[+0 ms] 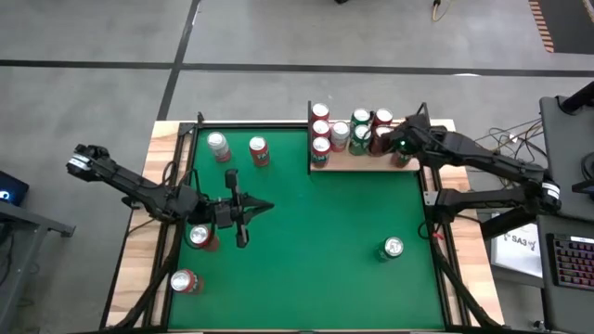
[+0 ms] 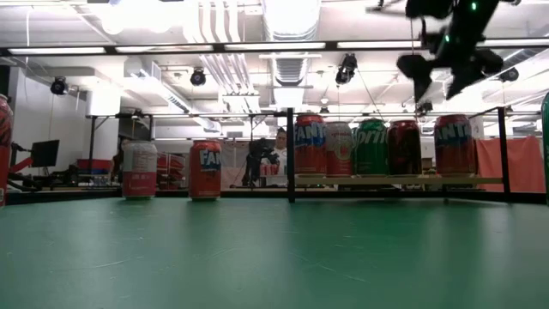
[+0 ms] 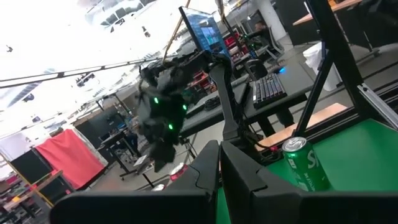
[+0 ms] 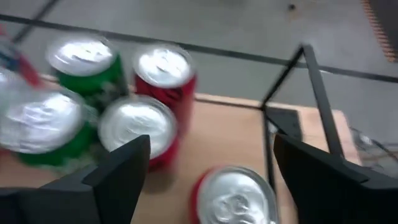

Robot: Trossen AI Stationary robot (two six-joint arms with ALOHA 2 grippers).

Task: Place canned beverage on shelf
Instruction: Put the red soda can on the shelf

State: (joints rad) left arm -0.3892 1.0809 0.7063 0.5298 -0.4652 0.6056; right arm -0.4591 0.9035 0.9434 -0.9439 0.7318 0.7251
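Note:
The shelf (image 1: 345, 163), a pale wood board with black rods, lies at the table's far edge and carries several upright cans (image 1: 321, 129). My right gripper (image 4: 211, 143) hangs open above the shelf's right end, clear of the can tops. A red can (image 4: 236, 196) stands on the board below the gap between its fingers. In the low view the right gripper (image 2: 439, 79) is well above the can row (image 2: 371, 146). My left gripper (image 1: 264, 209) is shut on nothing and held above the green table, left of centre.
Loose cans stand on the green table: a silver one (image 1: 217, 146) and a red one (image 1: 259, 150) at the far left, two red ones (image 1: 200, 237) (image 1: 184, 281) at the near left, a green one (image 1: 393, 248) at the right. The shelf's upright black rod (image 4: 317, 93) stands beside my right gripper.

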